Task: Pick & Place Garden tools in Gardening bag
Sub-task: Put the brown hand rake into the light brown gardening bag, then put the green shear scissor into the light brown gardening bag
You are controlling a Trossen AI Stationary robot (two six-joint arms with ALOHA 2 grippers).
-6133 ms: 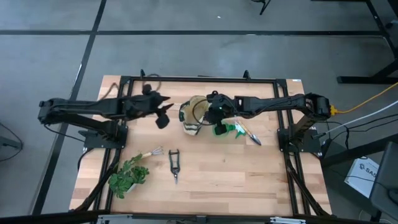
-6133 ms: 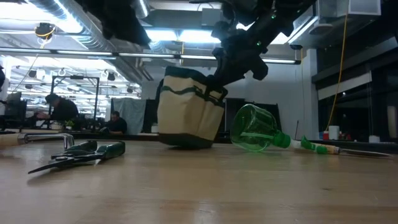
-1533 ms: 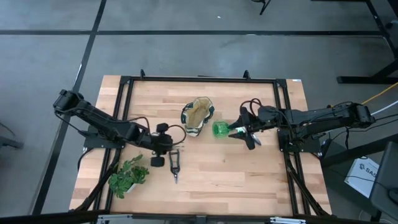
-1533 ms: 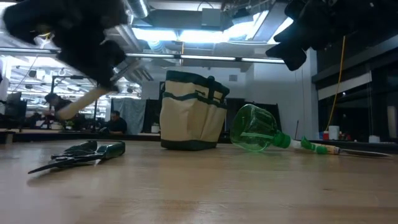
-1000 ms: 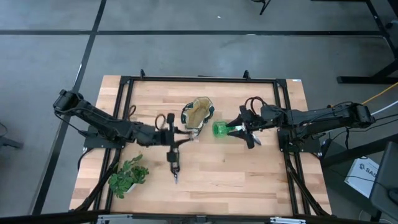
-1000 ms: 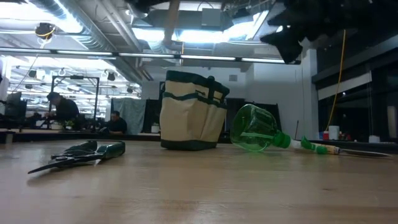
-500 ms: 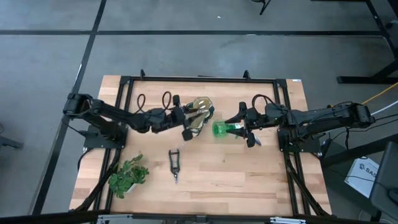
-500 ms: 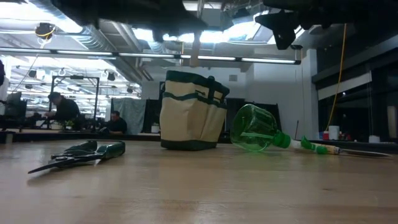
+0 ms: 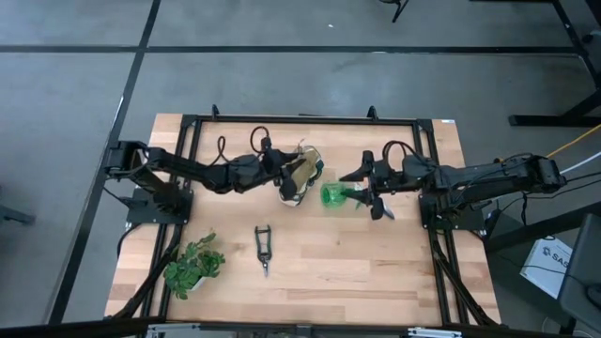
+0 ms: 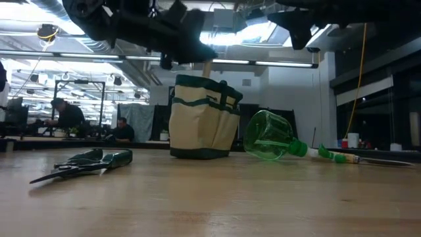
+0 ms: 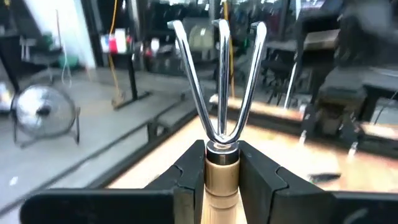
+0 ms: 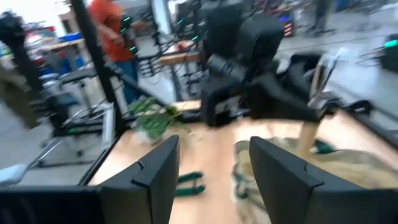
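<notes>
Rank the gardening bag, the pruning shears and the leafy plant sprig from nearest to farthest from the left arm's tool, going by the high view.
1. Gardening bag: directly under the left tool, at the table's middle back.
2. Pruning shears: flat on the table, toward the front edge, near the middle.
3. Leafy plant sprig: front left corner of the table.
</notes>
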